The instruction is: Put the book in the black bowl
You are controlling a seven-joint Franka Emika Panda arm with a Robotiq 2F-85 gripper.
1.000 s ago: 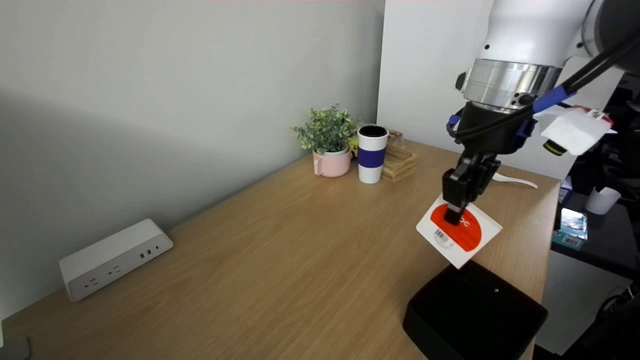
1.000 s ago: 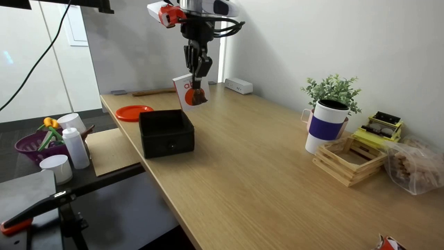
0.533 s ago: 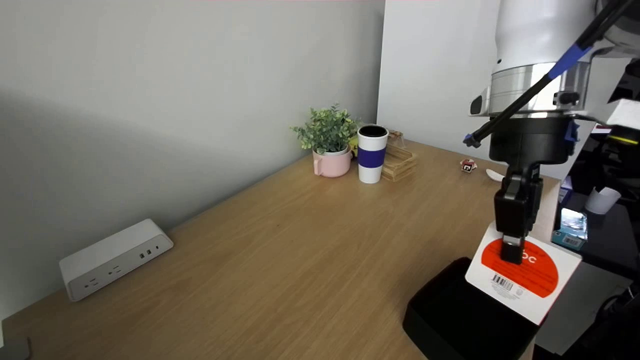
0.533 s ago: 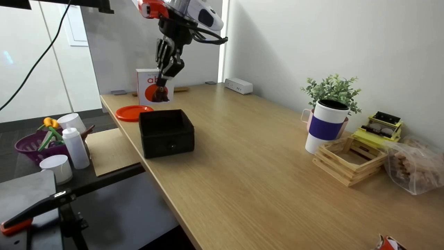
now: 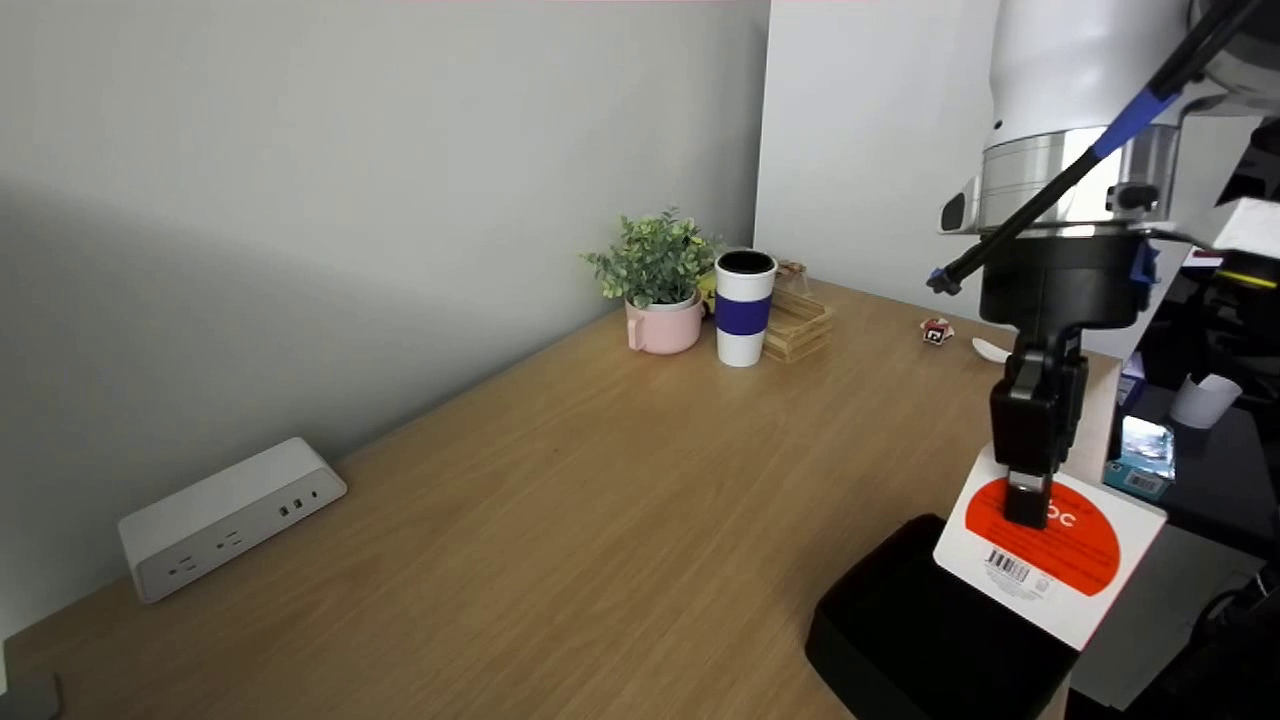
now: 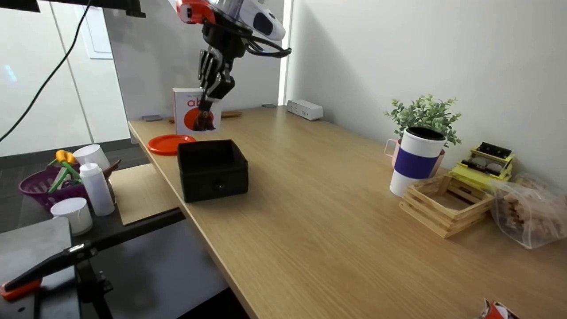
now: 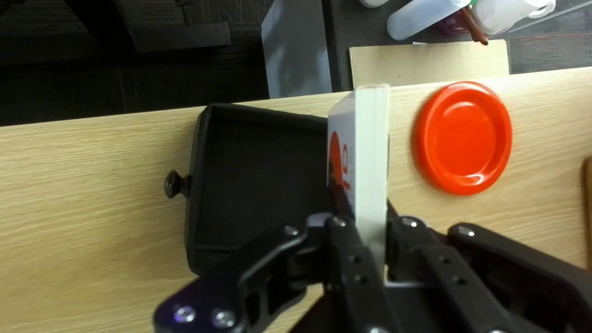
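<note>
The book, white with a large red circle, shows in both exterior views (image 5: 1085,560) (image 6: 181,104) and edge-on in the wrist view (image 7: 371,148). My gripper (image 5: 1027,505) is shut on it; its fingers also show in an exterior view (image 6: 205,119) and in the wrist view (image 7: 363,208). The book is raised and roughly upright. The black bowl, a square box with a knob, stands on the table in both exterior views (image 5: 850,660) (image 6: 215,186). In the wrist view the book covers the right side of the bowl (image 7: 259,180).
A red plate (image 6: 170,144) lies beside the bowl at the table edge, also in the wrist view (image 7: 465,138). A white-and-blue cup (image 6: 416,161), a plant (image 6: 423,117) and a wooden crate (image 6: 447,204) stand by the wall. A power strip (image 5: 235,520) is farther along.
Since a second ago my gripper has carried the book toward the table's edge by the plate and turned it more upright. Over the last half second it has barely moved. The bowl has not moved.
</note>
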